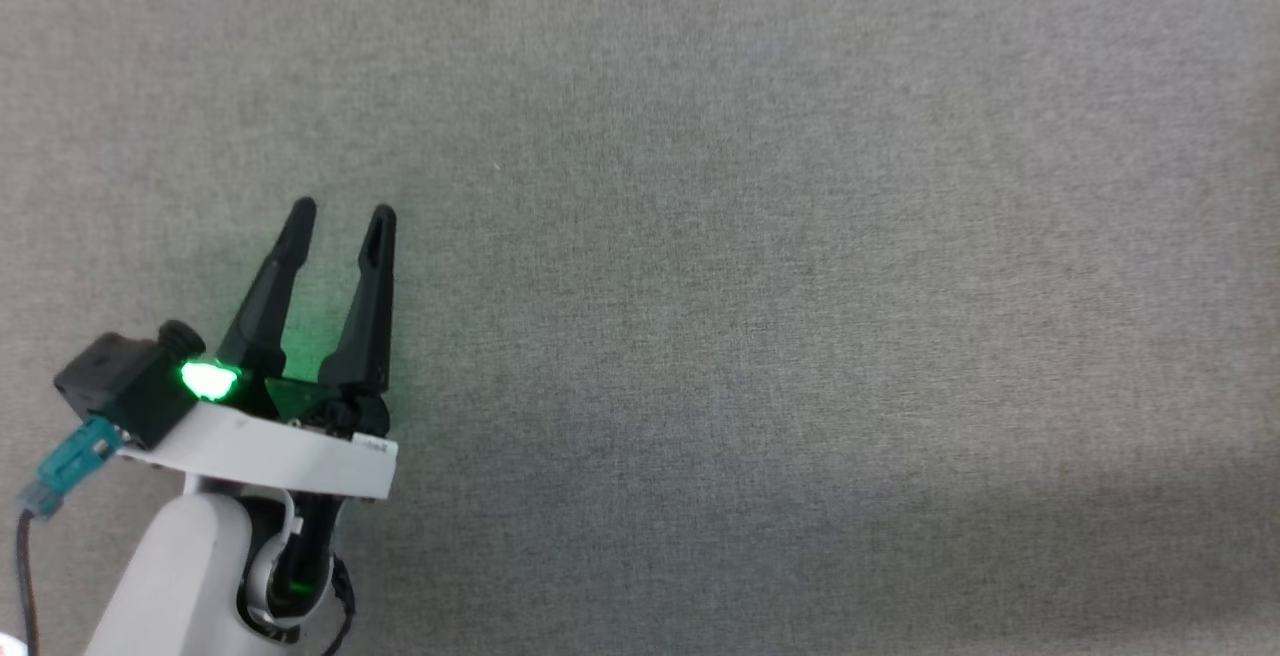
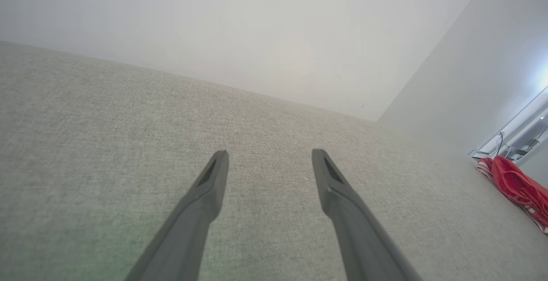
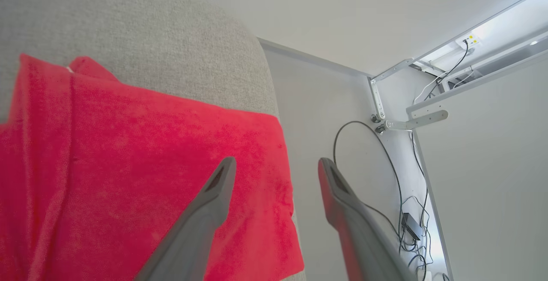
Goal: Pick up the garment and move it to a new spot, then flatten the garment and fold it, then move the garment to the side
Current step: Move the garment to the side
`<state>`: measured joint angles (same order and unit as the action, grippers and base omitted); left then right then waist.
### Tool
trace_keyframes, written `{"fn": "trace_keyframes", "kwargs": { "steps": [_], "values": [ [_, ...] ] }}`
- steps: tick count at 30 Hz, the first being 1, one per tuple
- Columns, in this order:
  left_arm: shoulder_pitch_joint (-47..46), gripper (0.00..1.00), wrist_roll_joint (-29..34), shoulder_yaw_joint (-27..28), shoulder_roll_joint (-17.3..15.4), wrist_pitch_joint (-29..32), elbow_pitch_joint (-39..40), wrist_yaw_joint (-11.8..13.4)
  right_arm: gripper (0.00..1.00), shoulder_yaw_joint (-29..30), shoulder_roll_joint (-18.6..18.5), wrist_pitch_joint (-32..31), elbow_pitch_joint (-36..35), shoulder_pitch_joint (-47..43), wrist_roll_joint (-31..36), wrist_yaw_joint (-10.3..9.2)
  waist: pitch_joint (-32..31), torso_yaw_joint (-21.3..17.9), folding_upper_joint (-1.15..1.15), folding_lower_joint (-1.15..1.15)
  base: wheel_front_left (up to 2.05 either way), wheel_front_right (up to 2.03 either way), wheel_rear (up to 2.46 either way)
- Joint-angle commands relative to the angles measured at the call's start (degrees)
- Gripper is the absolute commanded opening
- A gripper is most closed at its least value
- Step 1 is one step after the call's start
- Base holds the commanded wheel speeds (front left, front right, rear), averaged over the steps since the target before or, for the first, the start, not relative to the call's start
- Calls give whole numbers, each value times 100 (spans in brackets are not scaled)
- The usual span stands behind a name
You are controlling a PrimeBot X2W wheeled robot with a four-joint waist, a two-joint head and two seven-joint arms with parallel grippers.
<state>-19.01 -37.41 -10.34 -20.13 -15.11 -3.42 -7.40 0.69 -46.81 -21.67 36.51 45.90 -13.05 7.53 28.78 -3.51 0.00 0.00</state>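
Right fingers [image 3: 205, 212] spread, 1 over garment [image 3: 150, 152], 1 past edge.

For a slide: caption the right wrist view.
Right gripper, open, poised over the red garment lying flat at the edge of the grey fabric surface.

The surface [image 1: 800, 236] under me is grey woven cloth, rough and matt. The garment [image 3: 150, 165] is red cloth with a soft, a little fuzzy nap. The fingers [image 1: 266, 298] of my left gripper [image 1: 342, 209] look like matt dark plastic. The wrist plate [image 1: 290, 456] is smooth and white.
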Motion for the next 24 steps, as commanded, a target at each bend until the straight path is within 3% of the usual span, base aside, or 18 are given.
{"fn": "trace_keyframes", "kwargs": {
  "steps": [1,9,24],
  "values": [
    [82,100,-20,23,19,1,-22,-16,100,14,14,26,-74,11,-9,-8,-193,-20,0,0,0,0,0],
    [307,100,-41,63,48,0,-111,-16,100,108,279,334,-341,-268,-265,-8,-692,-17,0,0,0,0,0],
    [986,100,-54,330,49,-1,-392,-16,100,258,1587,1936,-1744,-1828,-321,-9,-1904,52,0,0,0,0,0]
  ]
}}
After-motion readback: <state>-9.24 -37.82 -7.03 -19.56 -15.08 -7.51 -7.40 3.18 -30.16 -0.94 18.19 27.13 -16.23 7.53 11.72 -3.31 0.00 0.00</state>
